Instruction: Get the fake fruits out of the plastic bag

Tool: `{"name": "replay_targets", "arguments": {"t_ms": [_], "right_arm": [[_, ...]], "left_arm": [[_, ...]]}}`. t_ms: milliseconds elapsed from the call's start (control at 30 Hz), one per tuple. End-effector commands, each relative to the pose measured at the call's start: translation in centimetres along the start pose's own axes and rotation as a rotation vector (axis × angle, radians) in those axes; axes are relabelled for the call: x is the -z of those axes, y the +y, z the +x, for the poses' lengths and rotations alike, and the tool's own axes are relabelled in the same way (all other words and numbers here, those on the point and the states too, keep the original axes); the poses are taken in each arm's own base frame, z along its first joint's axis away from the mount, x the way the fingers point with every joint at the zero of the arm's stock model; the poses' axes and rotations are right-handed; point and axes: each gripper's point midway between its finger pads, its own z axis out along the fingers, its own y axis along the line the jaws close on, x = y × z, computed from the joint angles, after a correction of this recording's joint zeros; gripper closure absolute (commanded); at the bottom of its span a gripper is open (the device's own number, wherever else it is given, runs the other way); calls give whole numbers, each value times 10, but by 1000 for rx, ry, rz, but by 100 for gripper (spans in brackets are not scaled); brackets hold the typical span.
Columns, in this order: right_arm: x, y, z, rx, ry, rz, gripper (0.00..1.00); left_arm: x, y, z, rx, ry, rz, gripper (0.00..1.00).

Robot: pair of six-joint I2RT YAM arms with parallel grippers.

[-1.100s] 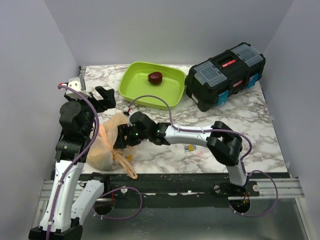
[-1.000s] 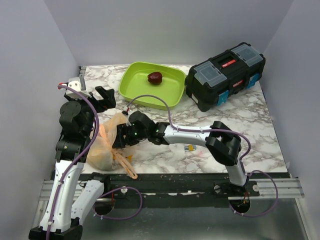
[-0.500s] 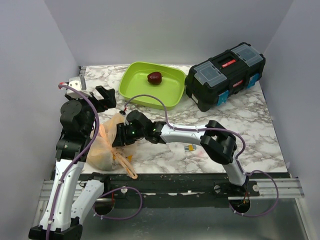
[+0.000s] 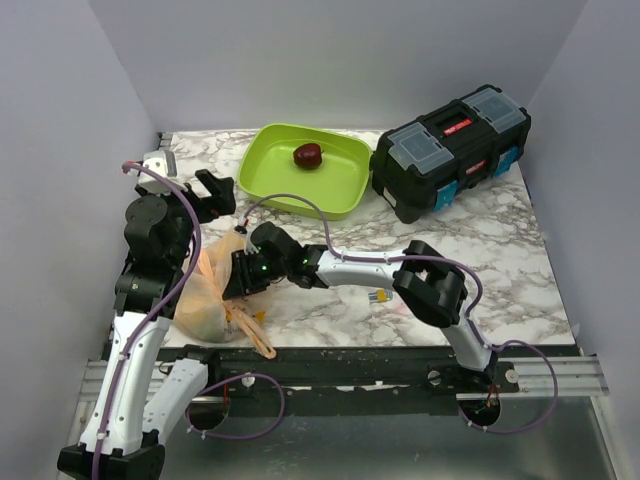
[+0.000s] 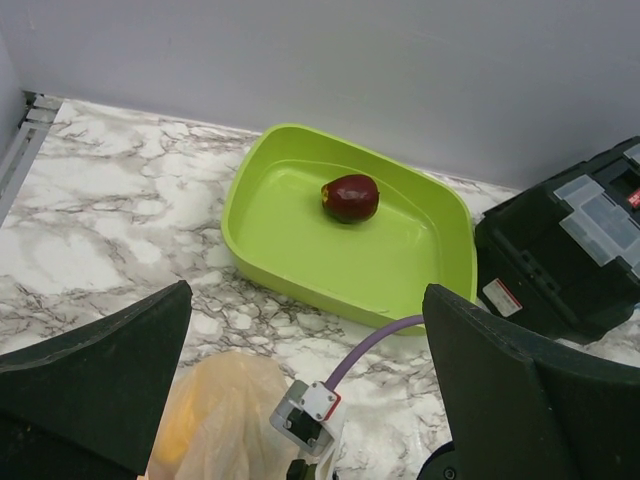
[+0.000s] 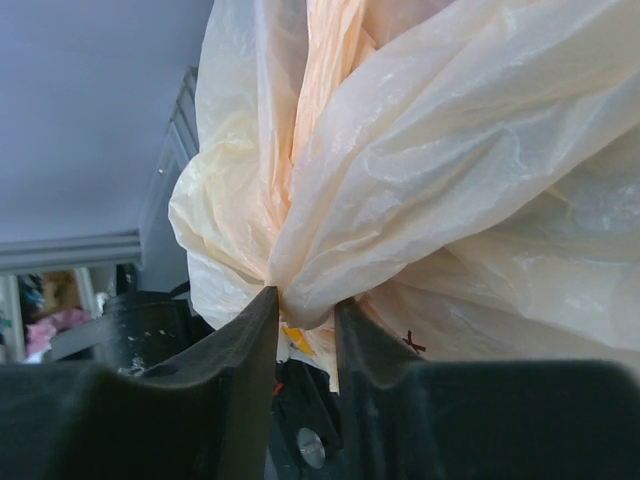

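The pale-orange plastic bag (image 4: 207, 292) lies bunched at the table's near left. My right gripper (image 4: 238, 275) reaches into its right side. In the right wrist view the gripper (image 6: 305, 310) is shut on a gathered fold of the bag (image 6: 430, 180). A yellow shape shows faintly through the bag's film (image 5: 175, 450); the other fake fruits inside are hidden. One dark red fruit (image 4: 308, 155) sits in the lime-green tray (image 4: 268, 182). My left gripper (image 4: 210, 190) hangs open above the bag's far edge, with nothing between its fingers (image 5: 100, 370).
A black toolbox (image 4: 450, 150) stands at the back right, next to the tray. A small yellow and blue item (image 4: 378, 296) lies on the marble in front of the right arm. A bag handle (image 4: 255, 338) trails over the table's near edge. Grey walls close in the left side.
My right gripper has pushed a little further left into the bag and its jaws have closed on a fold of the film. The left arm has shifted slightly.
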Motion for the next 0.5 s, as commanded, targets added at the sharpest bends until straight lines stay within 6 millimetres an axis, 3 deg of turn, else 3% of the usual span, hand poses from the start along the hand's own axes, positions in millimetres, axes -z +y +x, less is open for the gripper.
{"name": "replay_targets", "arguments": {"t_ms": [0,200,367,467], "right_arm": [[-3,11,3,12,9,-49,77],[10,11,-4,32,-32,-19,98],[21,6,-4,-19,-33,-31,99],[34,8,-9,-28,-65,-24,99]], "left_arm": [[-1,-13,5,1,27,70,3],[-6,-31,15,-11,103,171,2],[-6,-27,32,5,230,130,1],[5,-22,60,39,344,112,1]]}}
